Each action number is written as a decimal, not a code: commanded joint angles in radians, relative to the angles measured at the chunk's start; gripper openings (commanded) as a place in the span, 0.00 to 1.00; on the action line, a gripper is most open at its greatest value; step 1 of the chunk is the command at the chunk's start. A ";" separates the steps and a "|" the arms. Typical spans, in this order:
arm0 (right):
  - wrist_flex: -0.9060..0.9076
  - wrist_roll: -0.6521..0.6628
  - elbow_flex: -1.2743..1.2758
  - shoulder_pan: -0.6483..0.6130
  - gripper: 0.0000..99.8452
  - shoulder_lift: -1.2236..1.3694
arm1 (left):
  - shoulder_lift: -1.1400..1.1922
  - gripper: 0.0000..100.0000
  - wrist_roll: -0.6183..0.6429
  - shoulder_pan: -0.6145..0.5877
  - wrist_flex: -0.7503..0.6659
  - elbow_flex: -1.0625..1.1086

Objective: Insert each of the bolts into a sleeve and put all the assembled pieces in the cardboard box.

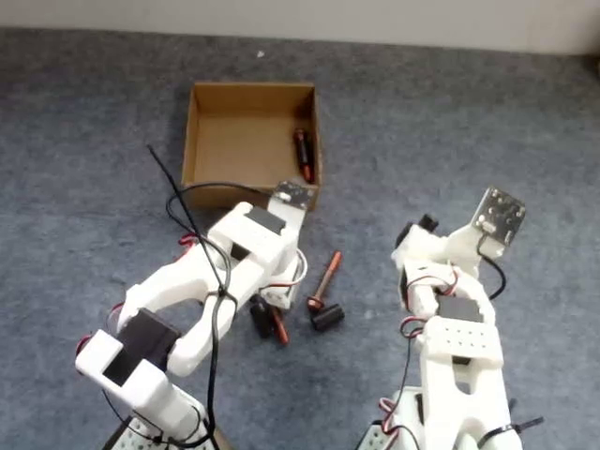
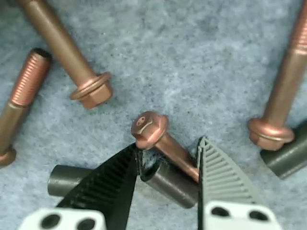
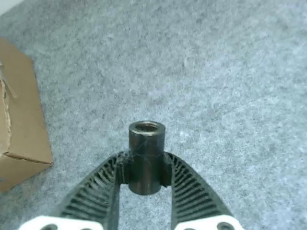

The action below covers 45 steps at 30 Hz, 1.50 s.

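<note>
Meanwhile the right gripper (image 3: pixel 145 164) pinches an upright sleeve (image 3: pixel 147 136). The left gripper (image 2: pixel 169 143), jaws spread, straddles a bolt (image 2: pixel 151 129) lying alongside a second sleeve (image 2: pixel 173 186), nearer than the cardboard box (image 1: pixel 191 141).

the bench (image 1: pixel 506 122) was covered all over with a grey, short-piled carpet, mottled lighter and darker, its fibres showing plainly up close in the wrist views. along the far edge ran a pale strip (image 1: pixel 375 23), smooth and off-white; whether wall or bare surface could not be told. a small white speck (image 1: pixel 261 54) lay on the carpet near that edge. the light was soft and even, with faint shadows.
</note>
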 commanded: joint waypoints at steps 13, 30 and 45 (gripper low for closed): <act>-0.024 -0.003 -0.004 0.007 0.01 -0.035 | 0.001 0.01 -0.015 -0.004 -0.075 -0.073; -0.021 -0.003 -0.002 0.004 0.01 -0.044 | -0.186 0.00 -0.046 -0.019 0.084 -0.223; 0.102 0.265 0.226 -0.332 0.01 -0.541 | -0.843 0.00 -0.078 -0.154 -0.155 0.153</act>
